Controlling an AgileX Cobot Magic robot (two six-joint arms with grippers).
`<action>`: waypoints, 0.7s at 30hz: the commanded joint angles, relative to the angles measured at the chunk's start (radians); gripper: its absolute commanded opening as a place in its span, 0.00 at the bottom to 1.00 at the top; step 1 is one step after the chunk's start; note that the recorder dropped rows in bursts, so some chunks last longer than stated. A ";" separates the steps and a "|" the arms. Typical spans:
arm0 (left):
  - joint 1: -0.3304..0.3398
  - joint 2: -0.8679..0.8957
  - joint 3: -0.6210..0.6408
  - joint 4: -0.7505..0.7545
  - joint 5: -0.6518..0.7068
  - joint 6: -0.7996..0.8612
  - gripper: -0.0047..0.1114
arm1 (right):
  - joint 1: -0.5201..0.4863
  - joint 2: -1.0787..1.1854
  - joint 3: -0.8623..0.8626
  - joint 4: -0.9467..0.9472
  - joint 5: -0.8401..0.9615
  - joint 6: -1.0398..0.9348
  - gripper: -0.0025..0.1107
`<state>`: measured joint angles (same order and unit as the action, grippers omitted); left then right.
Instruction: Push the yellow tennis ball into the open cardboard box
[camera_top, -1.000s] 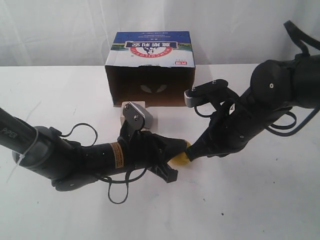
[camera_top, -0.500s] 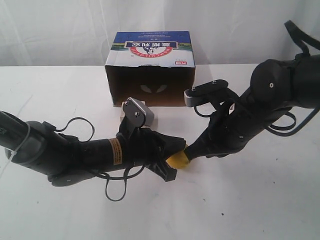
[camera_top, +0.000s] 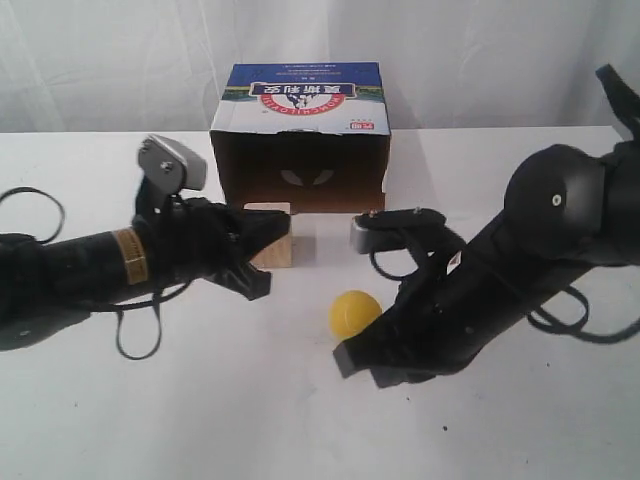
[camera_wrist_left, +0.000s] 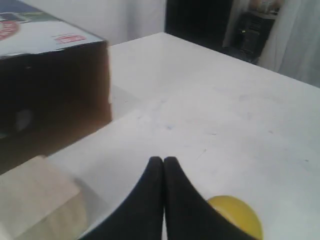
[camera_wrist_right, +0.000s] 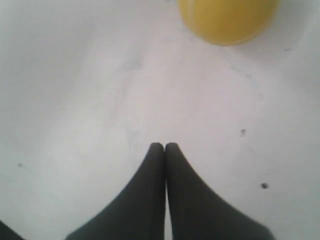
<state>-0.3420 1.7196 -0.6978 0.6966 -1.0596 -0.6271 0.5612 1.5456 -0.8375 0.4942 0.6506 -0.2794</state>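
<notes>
The yellow tennis ball (camera_top: 356, 312) (camera_wrist_left: 241, 218) (camera_wrist_right: 227, 20) lies free on the white table, in front of the open cardboard box (camera_top: 300, 130) (camera_wrist_left: 50, 85) whose dark opening faces it. My left gripper (camera_top: 287, 226) (camera_wrist_left: 163, 160) is shut and empty. It hovers over the wooden cube, left of the ball and apart from it. My right gripper (camera_top: 343, 358) (camera_wrist_right: 164, 146) is shut and empty too, low over the table just in front of the ball, not touching it.
A pale wooden cube (camera_top: 270, 248) (camera_wrist_left: 35, 195) stands between the ball and the box's left half, partly hidden by the left gripper. White curtains hang behind the table (camera_top: 200, 400). Dark clutter sits beyond the table's far edge in the left wrist view.
The left gripper has drawn back leftwards from the ball to the cube. The right gripper has moved level to the ball's near side. The ball shifted slightly and now lies uncovered.
</notes>
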 joint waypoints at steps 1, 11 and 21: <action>0.064 -0.105 0.118 -0.029 0.084 0.038 0.04 | 0.094 -0.016 0.070 0.056 -0.102 0.003 0.02; 0.101 -0.243 0.352 -0.441 0.172 0.260 0.04 | 0.118 0.014 0.128 0.059 -0.326 0.102 0.02; 0.101 -0.265 0.458 -0.664 0.179 0.471 0.04 | 0.118 0.145 0.091 0.122 -0.353 0.088 0.02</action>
<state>-0.2453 1.4651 -0.2599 0.0570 -0.8848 -0.1875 0.6790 1.6756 -0.7217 0.6038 0.3087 -0.1839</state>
